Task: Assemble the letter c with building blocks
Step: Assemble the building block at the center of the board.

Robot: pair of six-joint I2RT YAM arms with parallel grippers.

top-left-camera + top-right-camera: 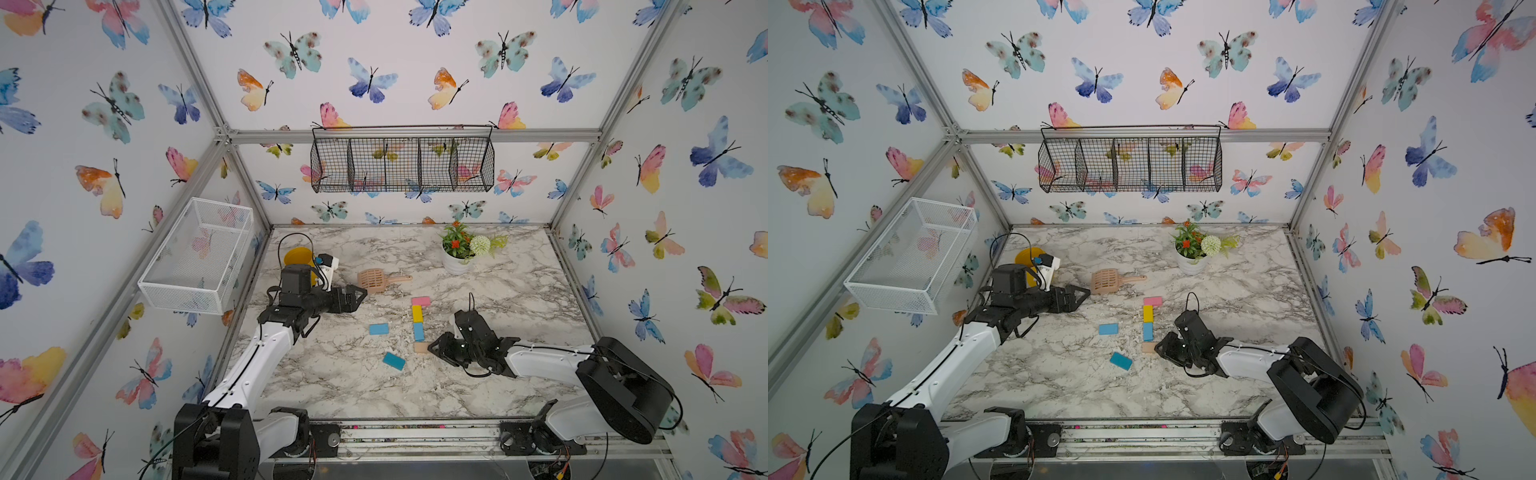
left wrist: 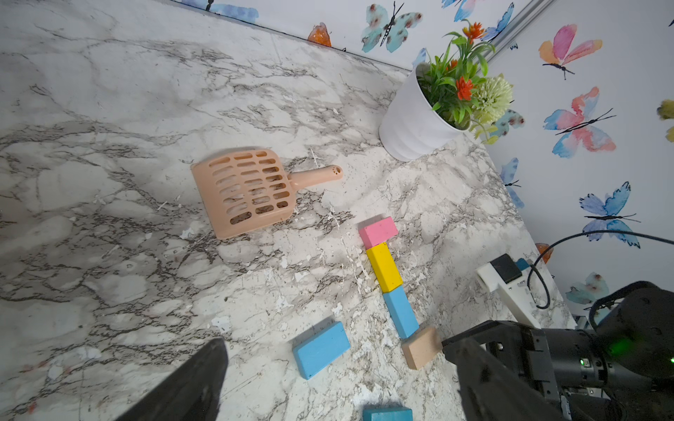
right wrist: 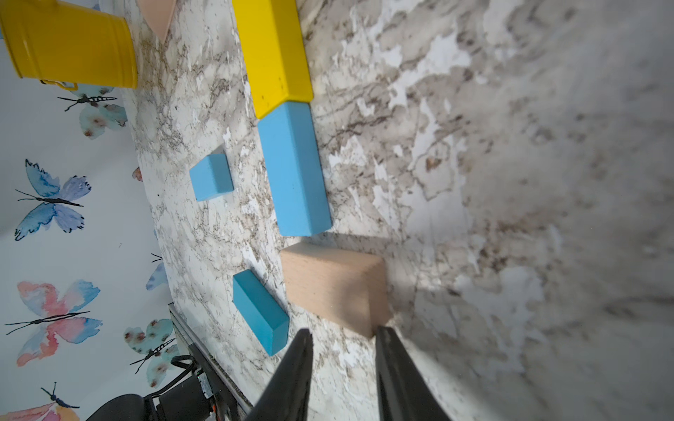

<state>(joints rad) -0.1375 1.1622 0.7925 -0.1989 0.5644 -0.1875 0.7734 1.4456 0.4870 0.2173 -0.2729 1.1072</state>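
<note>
The right gripper [image 3: 343, 332] lies low over the marble-patterned tabletop [image 1: 498, 291]. Its two black fingers are parted with bare table between them and nothing clamped. One fingertip [image 3: 383, 337] meets the near corner of the tan bare-wood rectangular block [image 3: 335, 288], which sits just ahead of the tips.

That block is the near end of the letter c [image 1: 418, 323] (a straight spine with a crosswise piece at each end). A pink flat rectangular block [image 1: 420, 301] lies crosswise at the far end. A yellow flat rectangular block [image 1: 417, 314] and a light blue flat rectangular block [image 1: 419, 331] run end to end from it, and the tan one lies crosswise last.

Two building blocks lie loose toward the left arm's side: a second light blue rectangular block [image 1: 378, 329] near the spine, and a teal rectangular block [image 1: 393, 360], tilted, near the tan one.

The left gripper [image 1: 360, 294] has its jaws spread wide and empty. It is just beside the peach slotted plastic scoop [image 1: 376, 279] and well apart from the spine.
</note>
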